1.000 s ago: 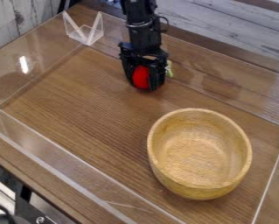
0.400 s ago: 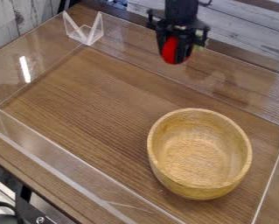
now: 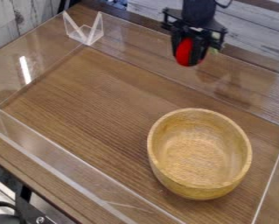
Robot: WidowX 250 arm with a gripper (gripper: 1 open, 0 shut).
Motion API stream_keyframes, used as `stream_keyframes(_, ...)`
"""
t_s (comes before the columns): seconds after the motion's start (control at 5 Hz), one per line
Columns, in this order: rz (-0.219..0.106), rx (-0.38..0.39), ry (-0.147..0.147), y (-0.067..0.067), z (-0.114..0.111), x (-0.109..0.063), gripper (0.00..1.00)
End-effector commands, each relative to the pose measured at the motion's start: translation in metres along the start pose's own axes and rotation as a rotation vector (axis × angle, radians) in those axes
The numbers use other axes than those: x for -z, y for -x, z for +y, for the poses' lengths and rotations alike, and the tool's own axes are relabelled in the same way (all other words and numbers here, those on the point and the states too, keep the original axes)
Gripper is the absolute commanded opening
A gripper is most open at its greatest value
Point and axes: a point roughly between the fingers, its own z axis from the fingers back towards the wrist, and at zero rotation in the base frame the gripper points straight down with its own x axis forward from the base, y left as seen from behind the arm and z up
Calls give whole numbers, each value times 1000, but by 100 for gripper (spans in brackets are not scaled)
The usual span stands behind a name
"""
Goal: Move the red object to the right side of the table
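Note:
The red object (image 3: 188, 51) is a small bright-red toy fruit hanging in the air above the far part of the table (image 3: 94, 105). My gripper (image 3: 190, 52) points down and is shut on it, its black fingers pressed against both sides of the fruit. The fruit's green stem end pokes out to the right of the fingers. It hangs above and behind the wooden bowl, well clear of the tabletop.
A round light-wood bowl (image 3: 200, 151) stands at the near right. Low clear acrylic walls (image 3: 37, 144) edge the tabletop. A clear acrylic bracket (image 3: 83, 29) stands at the far left corner.
The gripper closed on the red fruit, lifted it off the tabletop and carried it to the right. Over the last half second it shifted only slightly further right.

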Motion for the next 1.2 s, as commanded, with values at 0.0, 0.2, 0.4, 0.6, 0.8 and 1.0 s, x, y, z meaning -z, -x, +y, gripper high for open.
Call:
stream_keyframes(0.0, -44, -54, -27, -7, 24, -5, 0)
stream_keyframes(0.2, -27, -52, -29, -5, 9, 12, 0)
stream_keyframes(0.4, -32, -31, -36, -6, -19, 18, 0)
stream_keyframes(0.6, -48, -6, -41, -7, -52, 13, 0)
stream_keyframes(0.8, -48, -18, -55, -8, -45, 13, 0)
stream_keyframes(1.0, -45, -55, -71, -9, -35, 18, 0)
